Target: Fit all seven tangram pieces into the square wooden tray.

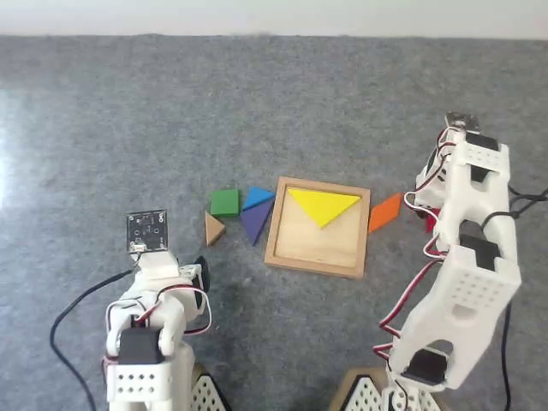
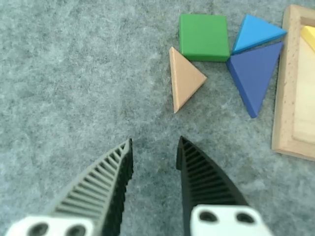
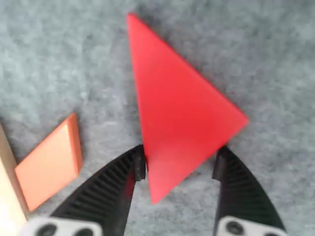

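- Left pincer (image 2: 155, 140): fingers spread, holding nothing, poised low over the grey felt counter (image 2: 69, 73).
- Tan triangle (image 2: 184, 81): the piece nearest ahead of the left pincer, flat on the counter, apart from the fingertips.
- Green square (image 2: 204, 37): just beyond the tan triangle, close beside its far corner.
- Dark blue triangle (image 2: 253, 71): ahead of the left pincer and off towards the tray, one corner meeting the green square's corner.
- Light blue triangle (image 2: 256, 33): beyond the dark blue triangle, lying edge to edge with it.
- Right pincer (image 3: 180, 155): fingers open on either side of the red triangle's near corner, not yet gripping it; the rest of the piece stretches away ahead of the fingertips.
- Orange parallelogram (image 3: 49, 167): flat on the counter just to one side of the right pincer, between it and the tray.
- Square wooden tray (image 1: 276, 231): lies between the two pincers, beyond the orange parallelogram from the right one.
- Yellow triangle (image 1: 323, 205): inside the tray, long edge along the far rim.
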You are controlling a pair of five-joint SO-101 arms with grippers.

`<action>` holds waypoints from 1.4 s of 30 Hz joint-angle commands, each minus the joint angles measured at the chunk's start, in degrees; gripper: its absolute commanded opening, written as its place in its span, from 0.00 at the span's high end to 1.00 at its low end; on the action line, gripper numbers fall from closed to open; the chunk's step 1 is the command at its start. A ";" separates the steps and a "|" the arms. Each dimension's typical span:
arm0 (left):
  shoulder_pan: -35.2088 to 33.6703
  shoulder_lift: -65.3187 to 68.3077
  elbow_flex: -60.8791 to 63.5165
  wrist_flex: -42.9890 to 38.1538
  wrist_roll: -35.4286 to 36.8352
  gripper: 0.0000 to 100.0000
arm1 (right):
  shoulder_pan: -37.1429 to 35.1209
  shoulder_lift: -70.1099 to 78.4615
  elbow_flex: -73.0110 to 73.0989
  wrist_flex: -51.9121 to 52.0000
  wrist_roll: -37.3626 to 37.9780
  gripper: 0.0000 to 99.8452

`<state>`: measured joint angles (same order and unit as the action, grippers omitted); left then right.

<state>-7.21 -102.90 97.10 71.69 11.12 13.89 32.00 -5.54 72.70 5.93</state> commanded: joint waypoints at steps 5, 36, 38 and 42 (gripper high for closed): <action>-0.26 -0.79 -0.66 0.26 0.62 0.86 | 3.12 -0.31 -4.57 4.62 2.29 0.85; -0.26 -0.79 -0.66 0.26 0.62 0.86 | -1.98 5.14 -19.34 7.96 26.11 0.60; -0.26 -0.79 -0.66 0.26 0.62 0.86 | -2.15 5.93 -19.34 7.16 26.99 0.60; -0.26 -0.79 -0.66 0.26 0.62 0.86 | -2.15 8.31 -19.34 4.97 27.08 0.60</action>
<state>-7.21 -102.90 97.10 71.69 11.12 11.16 40.35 -22.15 80.00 32.04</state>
